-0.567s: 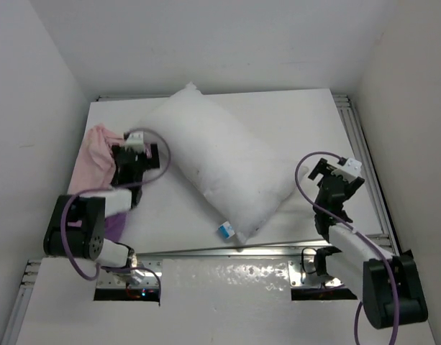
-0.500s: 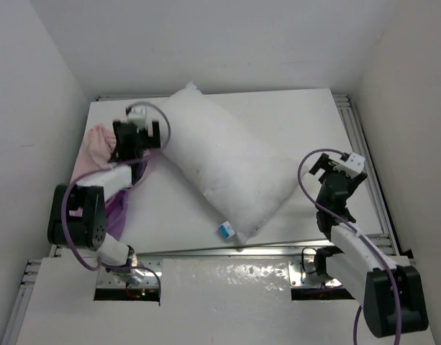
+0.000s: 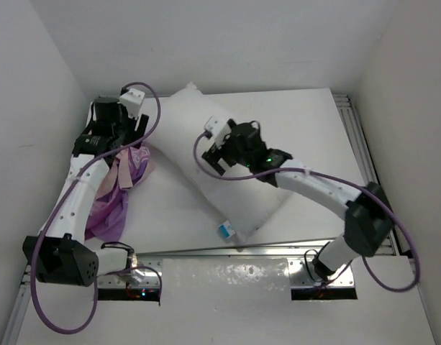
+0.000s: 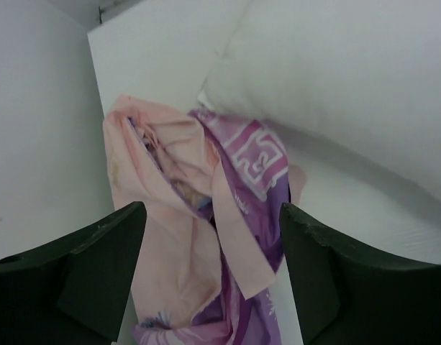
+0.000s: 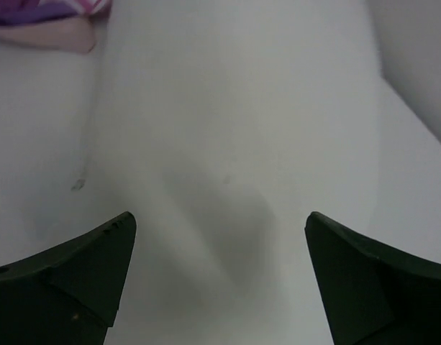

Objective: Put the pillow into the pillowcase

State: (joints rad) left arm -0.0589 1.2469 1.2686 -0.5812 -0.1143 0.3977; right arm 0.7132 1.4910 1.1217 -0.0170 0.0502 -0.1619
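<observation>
Above the pillow (image 3: 257,195), right hand (image 5: 219,217) wide open

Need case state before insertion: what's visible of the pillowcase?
The pillowcase is thin fabric, pale pink inside, purple outside with white lettering. It lies crumpled in a loose heap at the left side of the table, beside the pillow. The left gripper hovers over it, jaws open, gripping nothing.

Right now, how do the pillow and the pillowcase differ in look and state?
The pillow is plain white; the pillowcase is pink and purple with a print. The pillow is plump and lies stretched out diagonally; the pillowcase is thin and crumpled in a heap left of it. Both are soft fabric lying on the table, the pillow not yet inside.
</observation>
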